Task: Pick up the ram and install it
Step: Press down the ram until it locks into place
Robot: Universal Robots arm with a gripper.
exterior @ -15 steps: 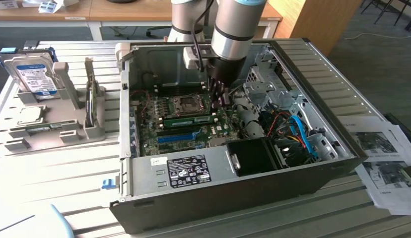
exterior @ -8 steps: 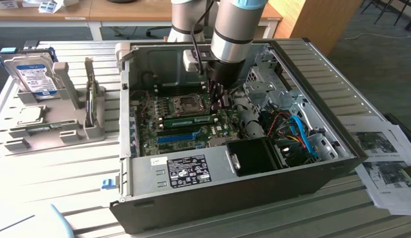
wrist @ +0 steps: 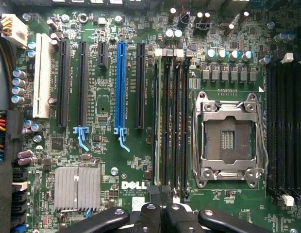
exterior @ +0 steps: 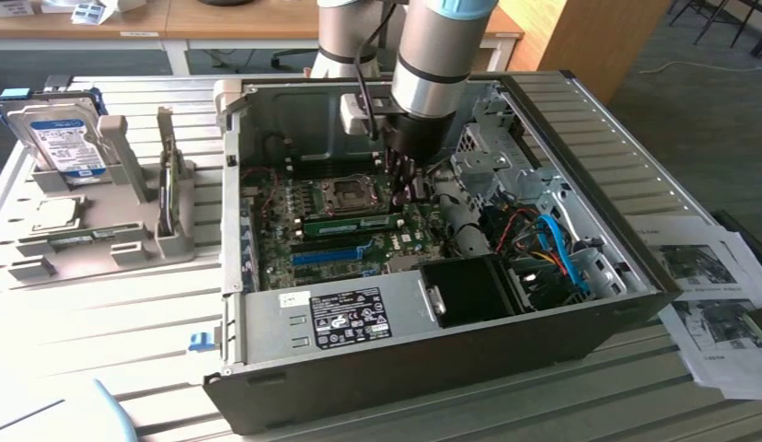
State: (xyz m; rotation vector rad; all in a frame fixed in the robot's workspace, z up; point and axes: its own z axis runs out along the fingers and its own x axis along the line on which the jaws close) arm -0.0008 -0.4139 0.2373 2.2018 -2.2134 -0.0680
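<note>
One grey tray (exterior: 62, 241) with a blue-labelled hard drive (exterior: 64, 138) stands on the slatted counter (exterior: 98, 313) at the exterior view's left. In the open black computer case (exterior: 418, 359), the long green ram stick (exterior: 351, 223) sits in a motherboard slot beside the silver processor socket (exterior: 347, 191); the black end effector (wrist: 161, 192), fingers together, hangs over its end.

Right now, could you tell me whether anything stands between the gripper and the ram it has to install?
Nothing visible does. The gripper hangs right over one end of the long green circuit-board ram stick, which stands among the black memory slots.
</note>
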